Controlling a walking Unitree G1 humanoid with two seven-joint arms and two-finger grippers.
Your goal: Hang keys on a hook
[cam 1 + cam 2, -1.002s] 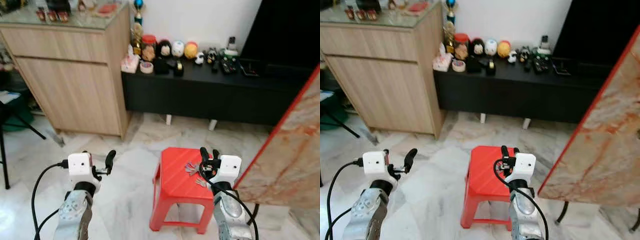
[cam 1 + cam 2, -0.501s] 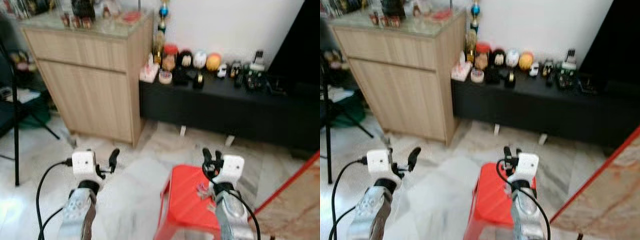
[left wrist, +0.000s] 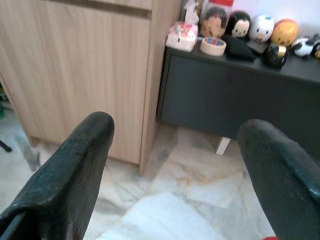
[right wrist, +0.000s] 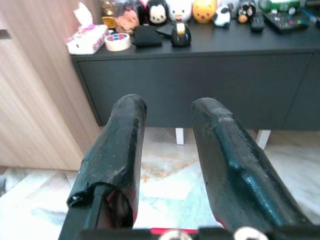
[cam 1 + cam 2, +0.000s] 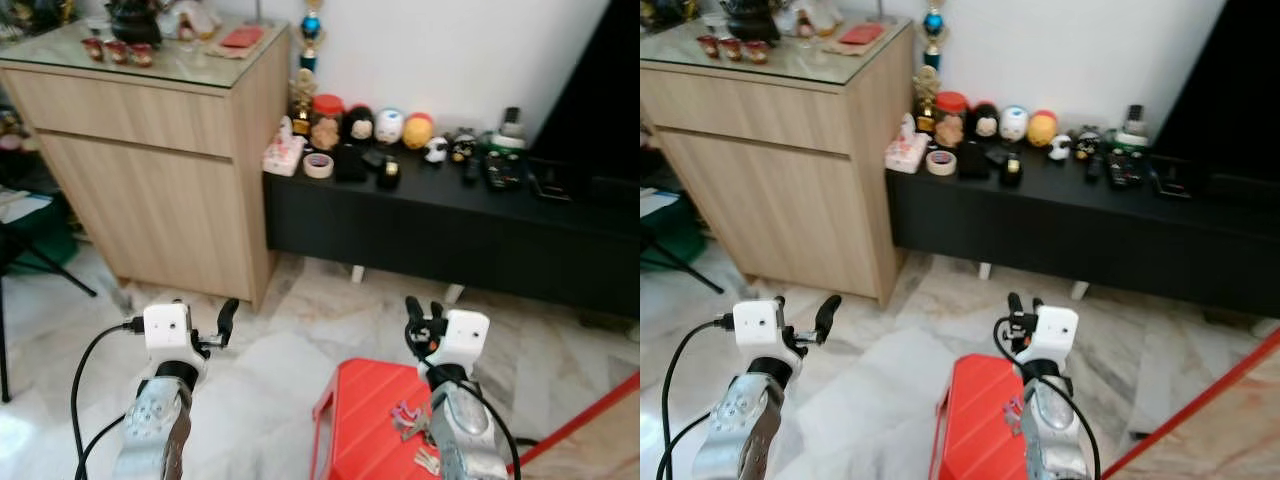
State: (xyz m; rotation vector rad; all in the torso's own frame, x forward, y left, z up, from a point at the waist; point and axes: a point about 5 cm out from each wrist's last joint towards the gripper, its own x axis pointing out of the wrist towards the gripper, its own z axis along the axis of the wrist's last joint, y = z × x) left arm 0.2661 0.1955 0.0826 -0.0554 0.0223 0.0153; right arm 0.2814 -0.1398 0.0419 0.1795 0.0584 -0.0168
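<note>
**Keys lie on stool, grippers empty**

While both arms reach forward over the marble floor point(image 5: 270, 350), the keys point(image 5: 410, 420) lie loose on a red stool point(image 5: 360, 420), just behind and below the right gripper point(image 5: 421, 312) and touching neither finger. Its jaws stand a little apart with nothing between them. Level with it on the other side, the left gripper point(image 5: 222, 318) has its jaws spread wide, likewise bare. Ahead of both sets of fingertips runs a black console point(image 5: 430, 215) carrying a tissue box point(image 5: 283, 155), a tape roll point(image 5: 318, 165), a red-lidded jar point(image 5: 326, 120) with something brown inside, and round figurines point(image 5: 390, 125). A wooden cabinet point(image 5: 150, 170) stands beside the console, beyond the left jaws.
</note>
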